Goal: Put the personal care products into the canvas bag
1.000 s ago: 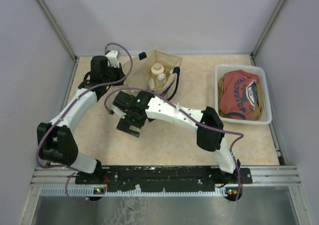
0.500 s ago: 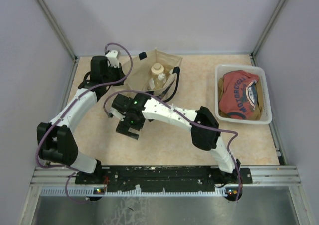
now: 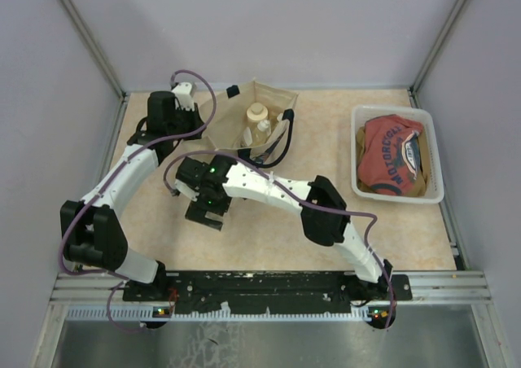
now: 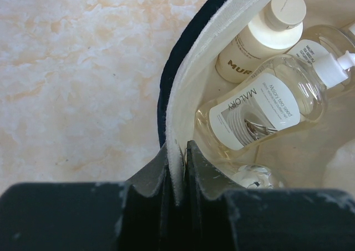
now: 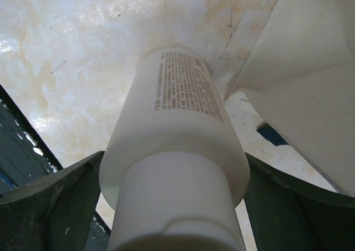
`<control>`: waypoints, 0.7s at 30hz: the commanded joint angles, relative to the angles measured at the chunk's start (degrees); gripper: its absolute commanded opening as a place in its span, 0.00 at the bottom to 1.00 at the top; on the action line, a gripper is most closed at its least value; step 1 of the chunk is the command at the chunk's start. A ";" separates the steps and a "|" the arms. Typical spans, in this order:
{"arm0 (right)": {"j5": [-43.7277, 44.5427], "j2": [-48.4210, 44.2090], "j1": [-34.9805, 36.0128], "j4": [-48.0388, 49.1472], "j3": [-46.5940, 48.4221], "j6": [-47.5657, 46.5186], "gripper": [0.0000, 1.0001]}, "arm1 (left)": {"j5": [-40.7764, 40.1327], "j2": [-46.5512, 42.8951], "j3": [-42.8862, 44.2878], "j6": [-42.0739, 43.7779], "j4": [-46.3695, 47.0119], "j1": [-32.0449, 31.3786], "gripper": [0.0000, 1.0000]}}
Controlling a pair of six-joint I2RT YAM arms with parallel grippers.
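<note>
Now several bottles already lie inside the canvas bag, left claw pinched shut on its rim, right claw closing on one white bottle not yet in.

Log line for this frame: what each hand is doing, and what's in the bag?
left hand: shut on canvas bag rim | right hand: closing on white bottle, beside bag | in bag: clear bottle, cream bottle
</note>
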 commanded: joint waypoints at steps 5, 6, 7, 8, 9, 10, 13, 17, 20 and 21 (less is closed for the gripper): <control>0.54 0.47 0.33 -0.76 0.63 -0.76 0.70 | 0.09 -0.64 -0.62 1.42 1.50 0.82 0.00; 0.50 0.41 0.37 -0.50 0.30 -0.74 0.60 | 0.13 -0.62 -0.60 1.39 1.45 0.82 0.00; 0.66 0.26 0.34 -0.27 -0.09 -0.53 0.49 | 0.14 -0.69 -0.69 1.36 1.49 0.82 0.00; 0.82 -0.09 0.32 0.34 -0.65 -0.27 0.41 | 0.14 -0.70 -0.73 1.38 1.47 0.82 0.00; 0.92 -0.67 0.34 1.17 -1.48 0.02 0.38 | 0.09 -0.70 -0.73 1.36 1.49 0.82 0.00; 0.94 -1.54 0.38 2.23 -2.60 0.37 0.37 | 0.07 -0.78 -0.82 1.37 1.49 0.82 0.00; 1.41 -5.15 0.32 5.99 -7.40 1.51 0.30 | 0.05 -0.79 -0.82 1.34 1.49 0.82 0.00; 3.36 -11.31 0.32 11.34 -14.82 3.95 0.21 | 0.11 -0.70 -0.87 1.22 1.47 0.82 0.00; 3.98 -16.72 -0.11 16.51 -22.35 6.34 0.17 | 0.38 -0.70 -0.89 1.12 1.56 0.82 0.00; 4.13 -18.69 -0.25 18.45 -24.58 7.42 0.17 | 0.36 -0.66 -0.86 1.04 1.56 0.82 0.00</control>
